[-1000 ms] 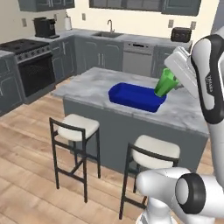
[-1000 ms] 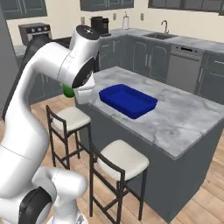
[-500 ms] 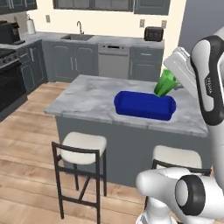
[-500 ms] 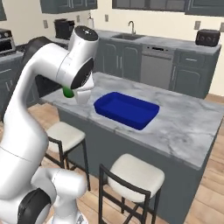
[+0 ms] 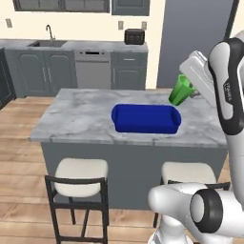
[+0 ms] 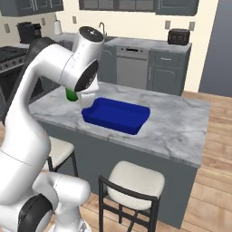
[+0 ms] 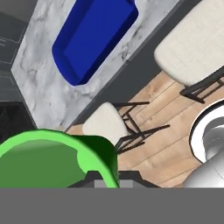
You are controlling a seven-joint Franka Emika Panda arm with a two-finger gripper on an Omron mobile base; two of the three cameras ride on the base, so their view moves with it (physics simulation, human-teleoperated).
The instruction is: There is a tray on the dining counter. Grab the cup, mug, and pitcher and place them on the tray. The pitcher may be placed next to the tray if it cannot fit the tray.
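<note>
Base has driven around the island: over the last second the left base view swings from an oblique look at the long grey-veined white marble dining counter to nearly square-on, stools in front. That's camera motion, not the objects.

Small bright green tapered cup is airborne, tilted, carried in the two-finger gripper, same pose relative to the arm as before. Fingers are clamped on the cup; in the hand view its green rim crowds the bottom, right against the fingers.

Deep royal-blue rectangular tray sits mid-counter, empty. Cup hangs in front of the counter, short of the tray, not over it yet.

Judgement: transport done, placement next. Arm needs to reach the cup forward over the tray, level it, lower, release. Risk: tilted cup tipping on release.
</note>
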